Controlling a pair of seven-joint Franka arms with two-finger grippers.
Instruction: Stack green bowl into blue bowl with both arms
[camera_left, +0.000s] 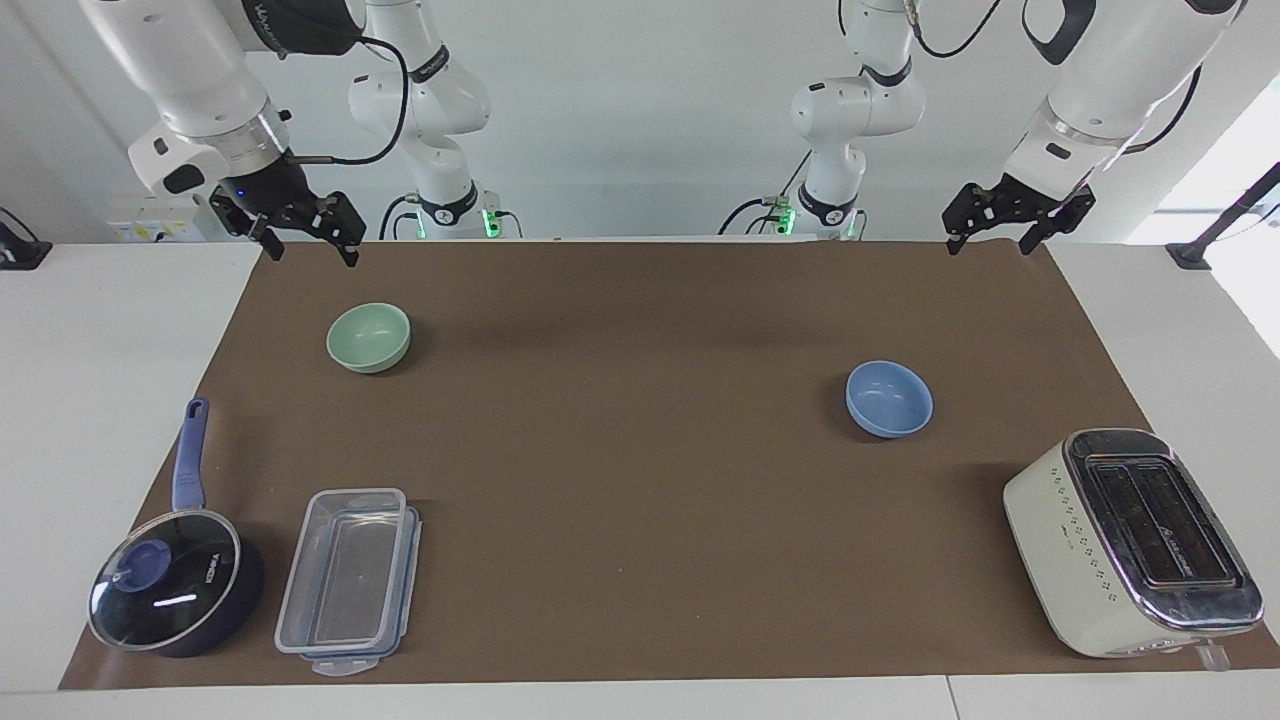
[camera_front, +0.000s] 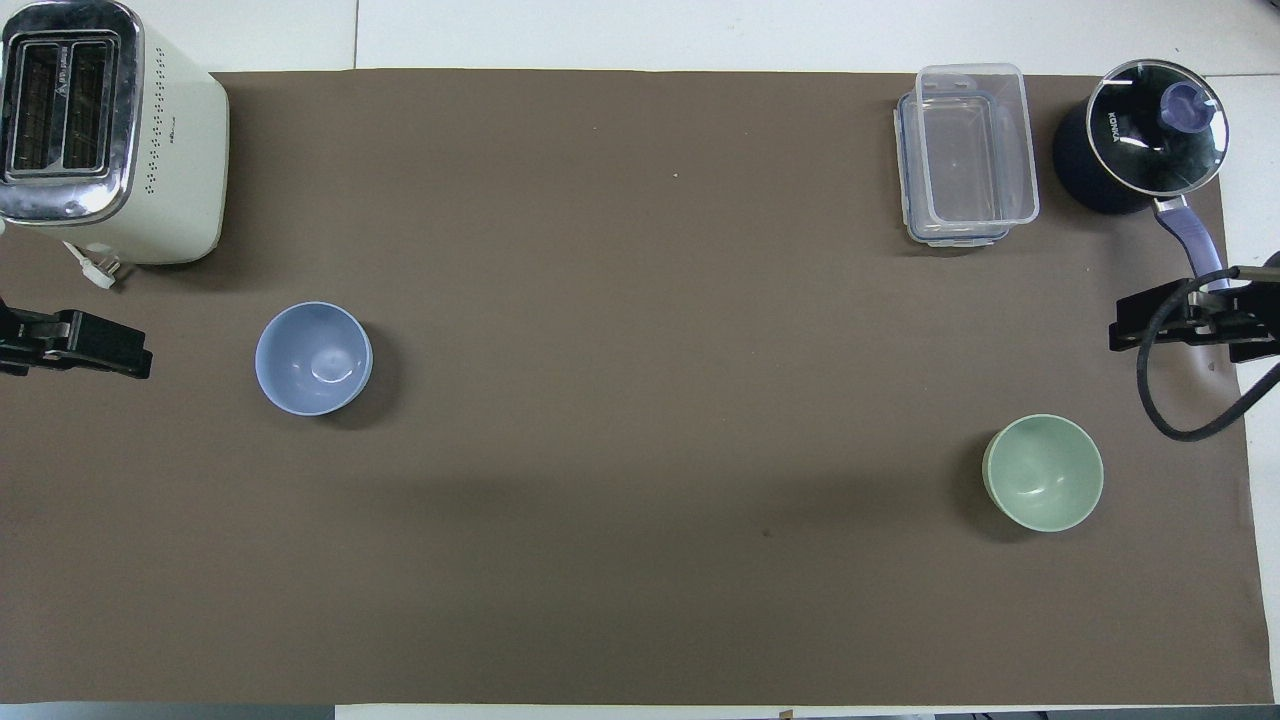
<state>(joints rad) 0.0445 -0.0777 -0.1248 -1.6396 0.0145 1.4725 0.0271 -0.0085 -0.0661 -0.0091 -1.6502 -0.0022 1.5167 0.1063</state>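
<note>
**Kid:** Where is the right gripper?

**Helper:** It hangs up in the air over the brown mat's edge, at the right arm's end of the table. Its two fingers are spread apart and hold nothing.

**Kid:** Is the green bowl close to it?

**Helper:** Yes, it is near. The green bowl sits on the mat, just a bit toward the middle from that gripper. The gripper does not touch it.

**Kid:** And the left gripper?

**Helper:** It is up in the air too, over the mat's edge at the left arm's end. Its fingers are apart as well, with nothing between them.

**Kid:** Where is the blue bowl?

**Helper:** It sits on the mat, mouth up, toward the left arm's end. It is well apart from the green bowl. The left gripper is not touching it.

**Kid:** What else is on the table?

**Helper:** A white toaster stands farther from the robots than the blue bowl. A clear plastic box and a dark pot with a glass lid sit side by side, farther from the robots than the green bowl.
</note>
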